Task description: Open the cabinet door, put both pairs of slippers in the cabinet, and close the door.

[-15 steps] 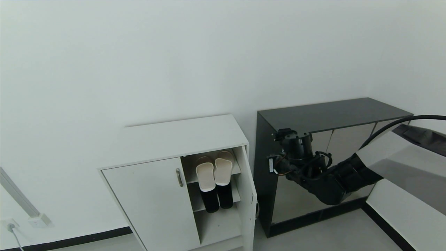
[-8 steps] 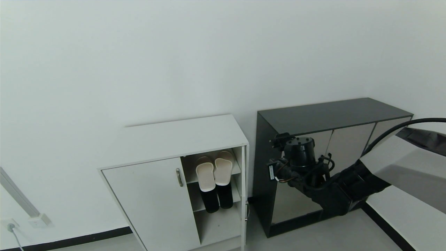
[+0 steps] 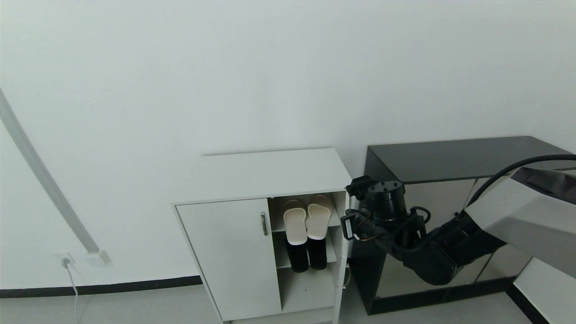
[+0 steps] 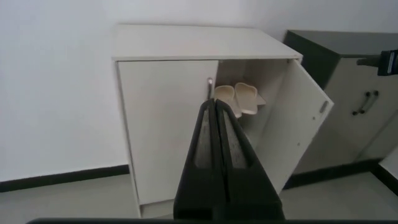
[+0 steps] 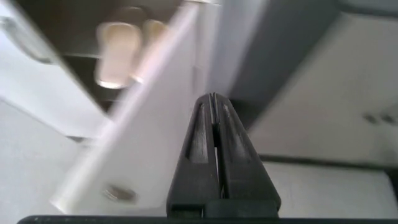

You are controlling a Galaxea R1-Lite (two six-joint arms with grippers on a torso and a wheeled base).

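The white cabinet (image 3: 270, 173) has its left door shut and its right door (image 3: 342, 252) standing open, seen edge-on. Inside, a beige pair of slippers (image 3: 308, 220) leans on the upper shelf above a black pair (image 3: 306, 256). My right arm (image 3: 387, 220) hangs just beyond the door's outer side. In the right wrist view my right gripper (image 5: 213, 97) is shut and empty, close over the door (image 5: 143, 130). My left gripper (image 4: 216, 103) is shut and empty, held back from the cabinet front (image 4: 168, 124) and pointing at the beige slippers (image 4: 239, 96).
A black cabinet (image 3: 450, 157) with plain light-grey doors stands right beside the white one, behind my right arm. A wall socket and cable (image 3: 67, 263) sit low on the left wall. Bare floor (image 3: 135, 308) lies before the cabinet.
The head camera has turned, shifting the whole picture right. The right door has swung from showing its inner face to edge-on, and my right arm has moved in toward it.
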